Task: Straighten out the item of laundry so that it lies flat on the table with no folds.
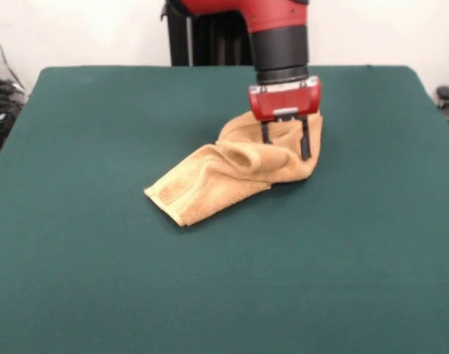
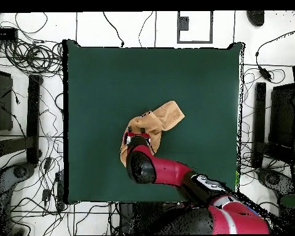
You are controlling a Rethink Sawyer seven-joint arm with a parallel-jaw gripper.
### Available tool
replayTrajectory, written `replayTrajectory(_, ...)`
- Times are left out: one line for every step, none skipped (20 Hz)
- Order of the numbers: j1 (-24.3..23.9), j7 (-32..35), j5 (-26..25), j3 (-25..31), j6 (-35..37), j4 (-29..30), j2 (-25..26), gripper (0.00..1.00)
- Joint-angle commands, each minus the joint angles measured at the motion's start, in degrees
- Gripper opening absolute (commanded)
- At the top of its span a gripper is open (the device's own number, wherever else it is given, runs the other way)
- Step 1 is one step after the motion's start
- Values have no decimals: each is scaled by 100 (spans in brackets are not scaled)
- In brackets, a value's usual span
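The orange-tan towel lies crumpled and folded near the middle of the green table. Its striped end points to the front left, and its other end is bunched up under the arm. My gripper stands down on that bunched end with its two fingers apart. One finger shows in front of the cloth; the other is partly sunk behind a fold. In the overhead view the towel runs from the gripper up and to the right on the table, and the arm hides part of it.
The red and black arm reaches in from the table's bottom edge in the overhead view. Cables and black stands lie on the floor beyond the table's sides. Green cloth surrounds the towel on all sides.
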Motion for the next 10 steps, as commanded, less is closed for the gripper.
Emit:
replayTrajectory(-148,1308,-82,1152,445,-323,582,100)
replayTrajectory(-244,1196,-129,1231,645,-329,605,100)
replayTrajectory(-281,1139,-137,1259,719,-328,605,100)
replayTrajectory(-338,1079,-154,1287,828,-286,597,100)
replayTrajectory(-369,1047,-162,1305,873,-278,596,100)
replayTrajectory(-369,1045,-151,1275,889,-215,554,100)
replayTrajectory(-348,1048,-116,1231,905,-189,506,100)
replayTrajectory(-244,1131,0,1061,804,-88,381,100)
replayTrajectory(-198,1158,46,980,758,-52,322,100)
replayTrajectory(-163,1218,88,870,612,10,243,100)
